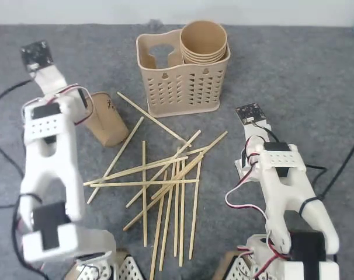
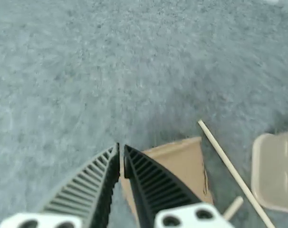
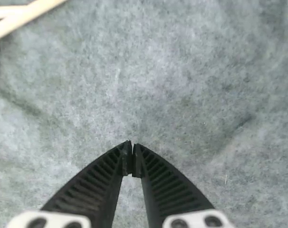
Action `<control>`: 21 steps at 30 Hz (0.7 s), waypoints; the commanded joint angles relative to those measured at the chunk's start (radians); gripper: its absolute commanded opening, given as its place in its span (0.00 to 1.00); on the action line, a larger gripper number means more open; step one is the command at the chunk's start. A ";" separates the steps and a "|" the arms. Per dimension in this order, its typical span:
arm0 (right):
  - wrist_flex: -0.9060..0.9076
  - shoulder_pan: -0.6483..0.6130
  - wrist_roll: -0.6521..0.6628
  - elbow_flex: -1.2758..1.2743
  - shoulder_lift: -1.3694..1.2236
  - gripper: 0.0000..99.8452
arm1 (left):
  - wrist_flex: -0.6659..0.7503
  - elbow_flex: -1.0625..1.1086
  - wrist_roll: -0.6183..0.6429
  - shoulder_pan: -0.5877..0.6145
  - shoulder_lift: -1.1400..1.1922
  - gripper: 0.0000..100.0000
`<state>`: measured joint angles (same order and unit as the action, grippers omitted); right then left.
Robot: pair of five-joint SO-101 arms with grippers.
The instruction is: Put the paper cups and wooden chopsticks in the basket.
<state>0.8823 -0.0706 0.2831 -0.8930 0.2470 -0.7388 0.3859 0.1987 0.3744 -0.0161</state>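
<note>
A beige basket [image 1: 183, 87] stands at the back middle, with a stack of paper cups [image 1: 204, 39] in one compartment. One more paper cup [image 1: 108, 121] lies on its side beside my left arm [image 1: 47, 125]. Several wooden chopsticks [image 1: 165, 175] lie scattered on the grey felt in front of the basket. My left gripper [image 2: 121, 148] is shut with nothing in it, its tips just beside the lying cup [image 2: 182, 161]. A chopstick [image 2: 229, 171] and a basket corner [image 2: 277, 175] lie beyond. My right gripper [image 3: 132, 145] is shut and empty over bare felt, with chopstick ends [image 3: 20, 16] farther off.
The basket's other compartment [image 1: 159, 55] holds nothing. Black cables [image 1: 340, 169] trail at the right and left edges. My right arm [image 1: 279, 169] stands to the right of the chopstick pile. Bare felt lies right of the basket.
</note>
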 commanded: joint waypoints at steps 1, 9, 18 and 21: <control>-0.008 -0.002 0.009 0.005 0.005 0.01 | 0.029 -0.179 0.066 0.008 0.129 0.01; -0.008 -0.002 0.012 0.005 0.005 0.01 | -0.014 -0.378 0.092 0.009 0.404 0.01; -0.010 -0.002 0.012 0.005 0.005 0.01 | -0.043 -0.415 0.092 0.009 0.519 0.01; -0.012 -0.002 0.012 0.005 0.005 0.01 | -0.157 -0.444 0.092 0.006 0.502 0.01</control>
<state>0.8823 -0.0706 0.2831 -0.8930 0.2470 -0.7741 -0.0100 0.2800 0.3775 0.5102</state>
